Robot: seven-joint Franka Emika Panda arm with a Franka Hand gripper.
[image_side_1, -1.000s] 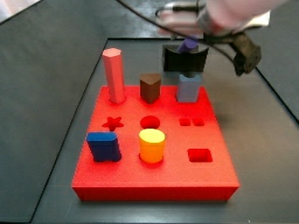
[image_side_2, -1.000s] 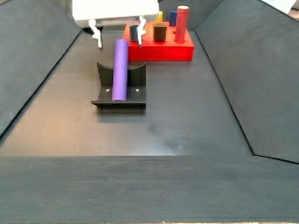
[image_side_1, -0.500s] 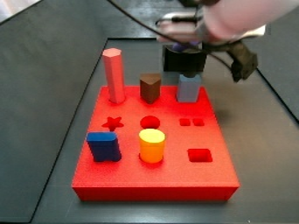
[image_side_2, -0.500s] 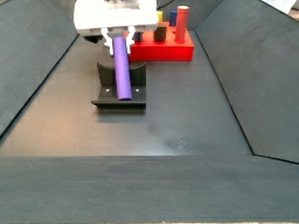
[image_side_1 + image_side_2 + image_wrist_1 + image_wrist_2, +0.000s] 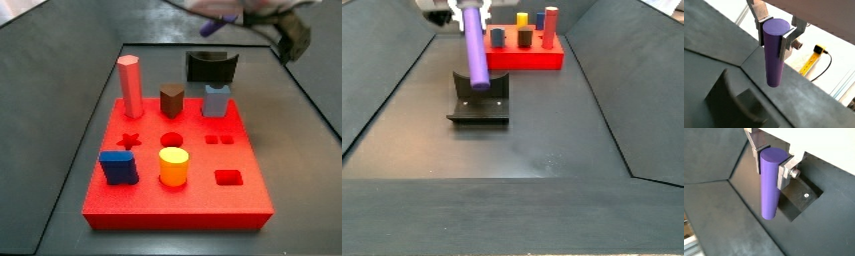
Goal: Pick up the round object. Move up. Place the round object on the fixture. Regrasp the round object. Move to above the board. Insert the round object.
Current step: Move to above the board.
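Observation:
The round object is a long slim purple peg [image 5: 775, 50], held at one end between my gripper's [image 5: 775, 26] silver fingers in both wrist views [image 5: 771, 180]. In a side view the peg [image 5: 473, 45] hangs tilted in the air above the dark fixture [image 5: 480, 100], clear of its notch. My gripper [image 5: 460, 5] sits at that view's upper edge, mostly cut off. In a side view the fixture [image 5: 210, 67] stands behind the red board [image 5: 174, 165], and only a bit of purple [image 5: 230, 16] shows under the gripper [image 5: 241, 12]. The board's round hole [image 5: 171, 140] is open.
On the board stand a tall pink hexagonal peg [image 5: 130, 86], a brown peg [image 5: 171, 99], a grey-blue block [image 5: 217, 100], a blue block [image 5: 118, 167] and a short yellow cylinder [image 5: 174, 166]. Sloping dark walls [image 5: 396, 90] line the floor on both sides.
The gripper closed on the peg lying in the fixture and has lifted it up out of the notch. The peg now hangs tilted above the fixture.

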